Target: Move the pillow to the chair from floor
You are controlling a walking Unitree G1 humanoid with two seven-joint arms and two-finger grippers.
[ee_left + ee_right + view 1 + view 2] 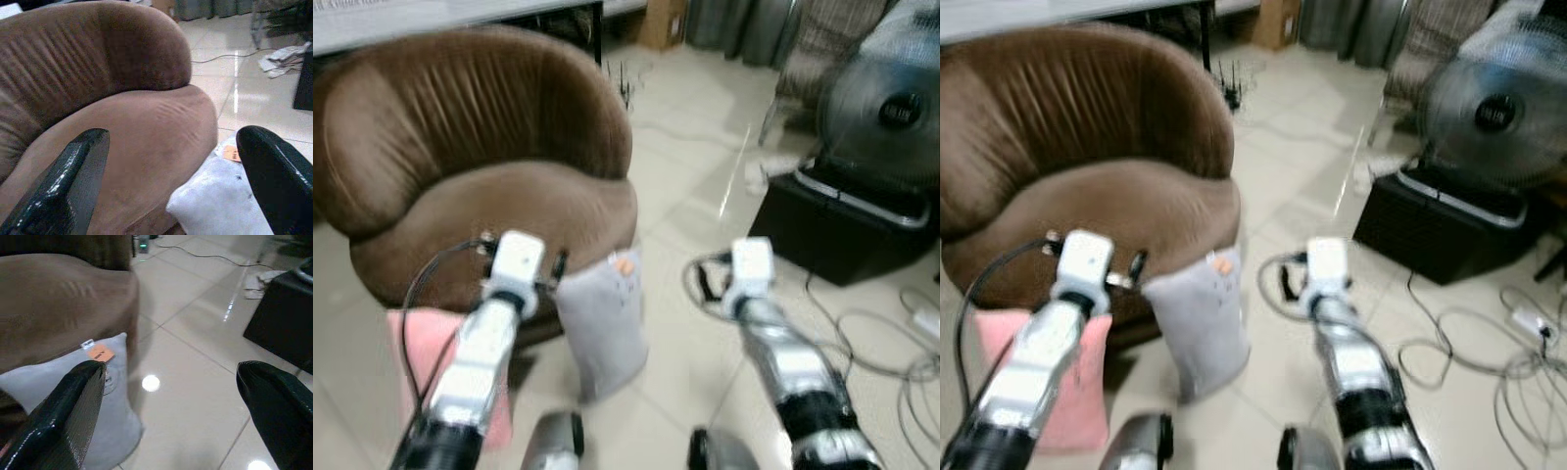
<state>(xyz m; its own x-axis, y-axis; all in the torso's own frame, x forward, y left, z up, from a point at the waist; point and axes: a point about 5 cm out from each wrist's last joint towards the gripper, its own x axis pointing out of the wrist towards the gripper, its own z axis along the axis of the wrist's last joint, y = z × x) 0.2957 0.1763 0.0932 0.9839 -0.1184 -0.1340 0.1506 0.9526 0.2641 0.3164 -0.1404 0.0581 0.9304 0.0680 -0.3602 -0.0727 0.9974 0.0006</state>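
I see the brown chair (480, 186), its seat bare. Grey pillow (602, 323) stands on the floor, leaning against the chair front, beside a pink pillow (1082, 387). Right: black box (842, 230), fan (886, 113), cables (1489, 352). Left gripper (171, 171) and right gripper (171, 406) are both spread.

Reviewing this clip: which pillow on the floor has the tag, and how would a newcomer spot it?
Find the big brown chair. Propped upright on the tile floor against its front, between the two arms, stands the grey pillow. Unlike the pink pillow to its left, it bears a small orange tag near its top.
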